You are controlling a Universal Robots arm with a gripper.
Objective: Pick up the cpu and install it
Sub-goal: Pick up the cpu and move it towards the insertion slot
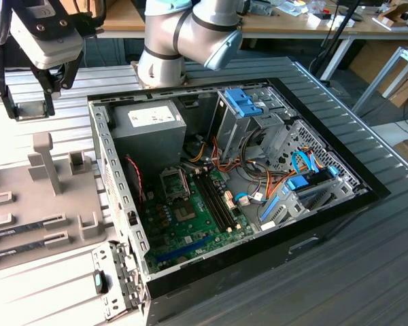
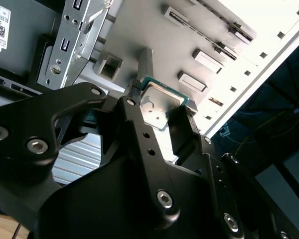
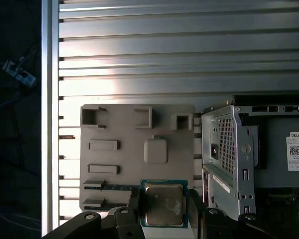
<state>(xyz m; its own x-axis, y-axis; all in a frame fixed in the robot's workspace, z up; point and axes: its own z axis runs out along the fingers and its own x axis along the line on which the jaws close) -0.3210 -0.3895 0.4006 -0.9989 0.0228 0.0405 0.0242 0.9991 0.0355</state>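
Note:
The cpu (image 1: 31, 111) is a flat square chip with a silver top and a green rim. My gripper (image 1: 29, 107) is shut on it by two opposite edges. It hangs in the air at the exterior view's upper left, above the grey fixture plate (image 1: 27, 197) and left of the open computer case (image 1: 258, 258). Both wrist views show the cpu (image 2: 158, 103) (image 3: 163, 204) clamped between the black fingers (image 2: 134, 107) (image 3: 193, 209). The motherboard's socket frame (image 1: 173, 182) lies inside the case, apart from the gripper.
The fixture plate (image 3: 139, 124) carries upright posts (image 1: 46, 159), pockets and long memory sticks (image 1: 27, 227). Inside the case sit a grey power supply box (image 1: 153, 129), drive cages with blue tabs (image 1: 248, 102) and bundles of cables (image 1: 258, 183). The case's metal wall (image 1: 109, 170) stands between plate and motherboard.

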